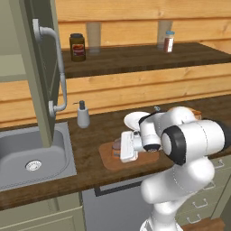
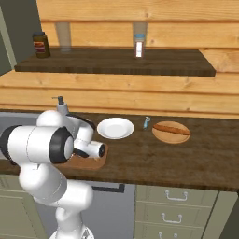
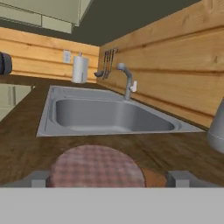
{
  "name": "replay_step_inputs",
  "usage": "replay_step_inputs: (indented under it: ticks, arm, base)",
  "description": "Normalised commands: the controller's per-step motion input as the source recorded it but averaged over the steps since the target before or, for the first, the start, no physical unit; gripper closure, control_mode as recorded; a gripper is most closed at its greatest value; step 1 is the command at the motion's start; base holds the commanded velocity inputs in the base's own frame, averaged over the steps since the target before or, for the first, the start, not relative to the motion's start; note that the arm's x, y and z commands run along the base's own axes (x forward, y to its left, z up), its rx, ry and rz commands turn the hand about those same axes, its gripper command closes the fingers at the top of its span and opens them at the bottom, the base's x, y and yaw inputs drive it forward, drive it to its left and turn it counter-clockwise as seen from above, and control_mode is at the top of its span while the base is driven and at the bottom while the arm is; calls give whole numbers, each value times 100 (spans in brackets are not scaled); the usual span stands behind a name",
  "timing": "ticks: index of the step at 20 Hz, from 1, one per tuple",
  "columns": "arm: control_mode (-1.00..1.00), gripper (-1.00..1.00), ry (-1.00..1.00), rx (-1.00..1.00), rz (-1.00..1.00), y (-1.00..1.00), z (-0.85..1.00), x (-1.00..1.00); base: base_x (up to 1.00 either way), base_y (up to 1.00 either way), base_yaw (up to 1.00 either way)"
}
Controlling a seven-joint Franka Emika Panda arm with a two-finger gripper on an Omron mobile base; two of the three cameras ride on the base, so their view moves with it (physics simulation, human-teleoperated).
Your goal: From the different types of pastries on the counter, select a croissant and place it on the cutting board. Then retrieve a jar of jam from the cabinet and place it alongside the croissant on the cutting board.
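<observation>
A jam jar (image 3: 96, 166) with a red checkered lid stands on the brown cutting board (image 1: 108, 164) near the counter's front edge. My gripper (image 3: 111, 178) is level with the lid, open, with one fingertip (image 3: 40, 178) on each side. A small gap shows on the right. In the left base view the jar (image 1: 116, 145) sits just left of my white hand. My arm covers the right part of the cutting board (image 2: 95, 163), and the croissant is hidden from me. A second dark jar (image 1: 77, 47) stands on the wooden wall shelf.
The steel sink (image 1: 18, 158) and faucet (image 3: 127, 81) lie left of the board, a soap dispenser (image 1: 83, 115) behind it. A white plate (image 2: 115, 128) and a wooden plate with a long pastry (image 2: 171, 130) sit to the right. The open cabinet door (image 1: 40, 67) hangs upper left.
</observation>
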Motion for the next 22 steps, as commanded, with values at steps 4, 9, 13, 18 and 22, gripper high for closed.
replay_step_inputs:
  ticks: [4, 9, 13, 18, 22]
  arm:
    - [-100, -100, -3, 0, 7, -14, 37, -4]
    - [-100, -100, -2, 0, 9, -15, 20, -11]
    - [-100, -100, 0, 0, 6, -23, 6, 0]
    - [-100, -100, -6, 0, 2, -42, 24, 6]
    - [-100, -100, -17, -6, 0, -39, 28, 16]
  base:
    - [0, 0, 0]
    - [0, 0, 0]
    - [0, 0, 0]
    - [0, 0, 0]
    - [0, 0, 0]
